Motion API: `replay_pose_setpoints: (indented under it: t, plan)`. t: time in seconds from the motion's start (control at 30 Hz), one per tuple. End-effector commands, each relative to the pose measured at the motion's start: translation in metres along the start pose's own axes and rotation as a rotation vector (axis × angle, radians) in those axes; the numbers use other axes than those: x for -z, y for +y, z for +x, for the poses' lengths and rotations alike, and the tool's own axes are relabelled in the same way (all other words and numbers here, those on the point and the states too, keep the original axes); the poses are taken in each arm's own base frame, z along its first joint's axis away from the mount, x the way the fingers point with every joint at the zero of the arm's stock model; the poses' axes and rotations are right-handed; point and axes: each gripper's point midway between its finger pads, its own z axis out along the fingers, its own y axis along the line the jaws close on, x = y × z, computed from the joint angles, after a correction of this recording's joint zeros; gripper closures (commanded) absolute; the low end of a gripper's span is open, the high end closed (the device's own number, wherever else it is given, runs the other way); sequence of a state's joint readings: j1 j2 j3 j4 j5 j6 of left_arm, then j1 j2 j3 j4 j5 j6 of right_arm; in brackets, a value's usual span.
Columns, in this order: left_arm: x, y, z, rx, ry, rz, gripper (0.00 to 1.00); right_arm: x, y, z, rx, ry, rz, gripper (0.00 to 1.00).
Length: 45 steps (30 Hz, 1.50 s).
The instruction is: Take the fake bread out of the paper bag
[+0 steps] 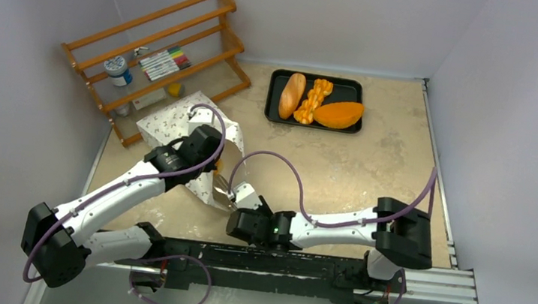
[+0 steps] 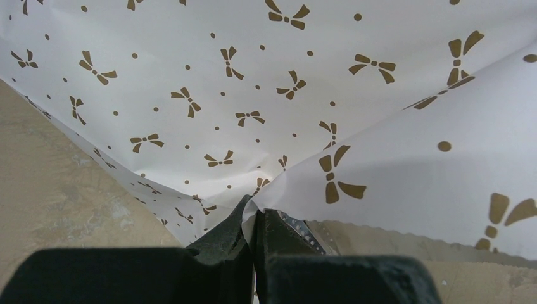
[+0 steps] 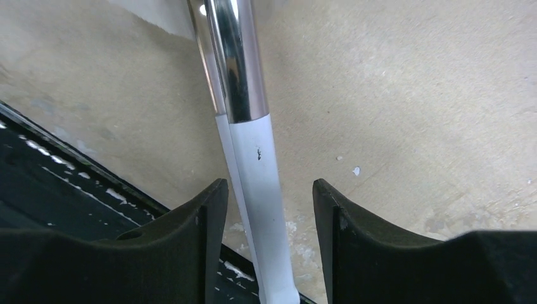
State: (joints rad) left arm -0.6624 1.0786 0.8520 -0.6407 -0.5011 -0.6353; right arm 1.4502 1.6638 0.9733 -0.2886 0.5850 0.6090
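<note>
While the paper bag [image 1: 171, 123] lies crumpled, the tray [image 1: 348, 91] holds three breads [image 1: 313, 101].

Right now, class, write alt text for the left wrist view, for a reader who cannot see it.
The left gripper is shut on a fold of the white paper bag, whose brown bow-like marks and dots fill most of the view. Tan table shows at lower left and below the bag's zigzag edge at lower right.

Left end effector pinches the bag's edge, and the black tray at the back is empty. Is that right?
Not quite. The left end effector does pinch the bag, but the tray is not empty: it holds three bread pieces, as the top view shows.
</note>
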Motion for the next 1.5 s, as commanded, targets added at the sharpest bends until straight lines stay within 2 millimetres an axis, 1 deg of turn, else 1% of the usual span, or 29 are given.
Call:
replay_pose_setpoints:
  t: [0.0, 0.13, 0.23, 0.33, 0.5, 0.67, 0.77, 0.83, 0.9, 1.17, 1.33, 1.47]
  plan:
    - [0.0, -0.007, -0.014, 0.026, -0.046, 0.012, 1.0, 0.011, -0.016, -0.022, -0.055, -0.064, 0.033, 0.46]
    - [0.0, -0.008, -0.016, 0.021, -0.048, 0.009, 1.0, 0.015, -0.018, -0.033, -0.076, -0.086, 0.01, 0.46]
    - [0.0, -0.009, -0.017, 0.021, -0.049, 0.012, 1.0, 0.004, -0.025, -0.023, -0.066, -0.061, 0.02, 0.47]
    - [0.0, -0.009, -0.018, 0.023, -0.049, 0.012, 1.0, 0.002, -0.022, -0.023, -0.066, -0.06, 0.007, 0.48]
    - [0.001, -0.011, -0.019, 0.022, -0.05, 0.014, 1.0, 0.01, -0.016, -0.036, -0.089, -0.091, -0.038, 0.48]
    - [-0.001, -0.013, -0.018, 0.015, -0.045, 0.012, 1.0, 0.021, -0.02, -0.049, -0.111, -0.129, -0.038, 0.48]
    - [-0.002, -0.014, -0.017, 0.013, -0.043, 0.012, 1.0, 0.024, -0.02, -0.052, -0.11, -0.136, -0.045, 0.48]
    - [-0.003, -0.014, -0.018, 0.012, -0.045, 0.013, 1.0, 0.031, -0.014, -0.065, -0.126, -0.161, -0.07, 0.48]
    - [-0.003, -0.015, -0.017, 0.013, -0.044, 0.015, 1.0, 0.033, -0.011, -0.068, -0.127, -0.163, -0.09, 0.48]
    - [-0.002, -0.019, -0.02, 0.011, -0.048, 0.025, 1.0, 0.02, 0.009, -0.053, -0.103, -0.111, -0.148, 0.48]
    - [-0.002, -0.022, -0.022, 0.011, -0.051, 0.031, 1.0, 0.016, 0.013, -0.049, -0.099, -0.101, -0.158, 0.48]
    - [-0.001, -0.023, -0.023, 0.01, -0.053, 0.034, 1.0, 0.01, 0.017, -0.042, -0.087, -0.08, -0.164, 0.48]
